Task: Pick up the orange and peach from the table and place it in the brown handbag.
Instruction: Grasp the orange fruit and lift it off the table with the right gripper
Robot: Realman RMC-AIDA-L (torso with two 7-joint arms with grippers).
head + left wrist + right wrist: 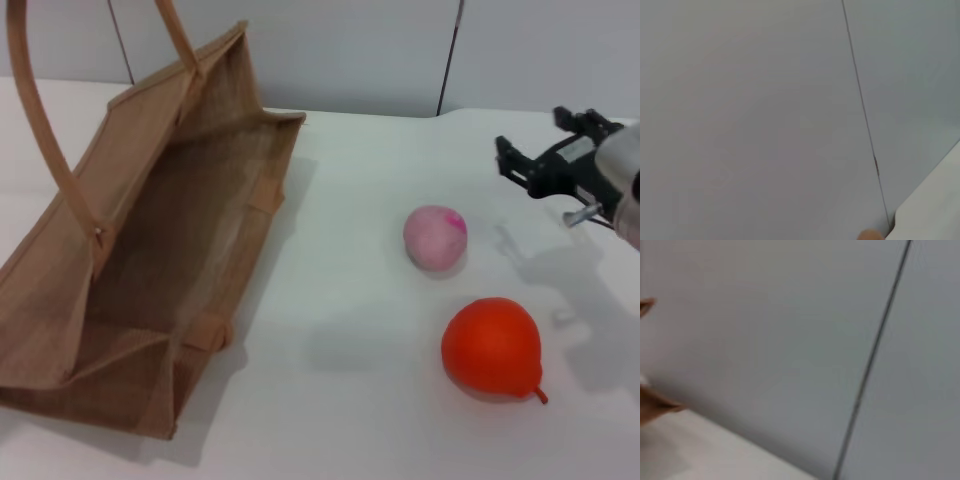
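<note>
- The right claw (540,150) hangs above the far right part of the table (350,400), its two dark fingers spread apart with nothing between them, pointing across toward the bag side.
- The peach (435,237) rests on the table below and bag-ward of that claw, near it but untouched; its magenta blotch faces up and away from the robot.
- The orange (493,347) sits on the table nearer the robot than the claw, just beside the peach without touching it, its stem nub pointing at the robot's edge.
- The brown handbag (150,260) lies well apart from the claw, across the table on the left. It is tipped on its side with its mouth gaping toward the fruit, which I judge leaves a wide entry for a low, sideways drop rather than a lift over a rim.
- One looped handle (40,130) arches up over the opening and could snag an arm coming in high.
- Neither fruit is in the bag yet; with the claw spread and closest to the peach, that looks like the likelier first pick.
- The left claw is out of sight in every view; the left wrist camera faces only a pale wall panel, but that arm seems to be holding up the bag's handle.
</note>
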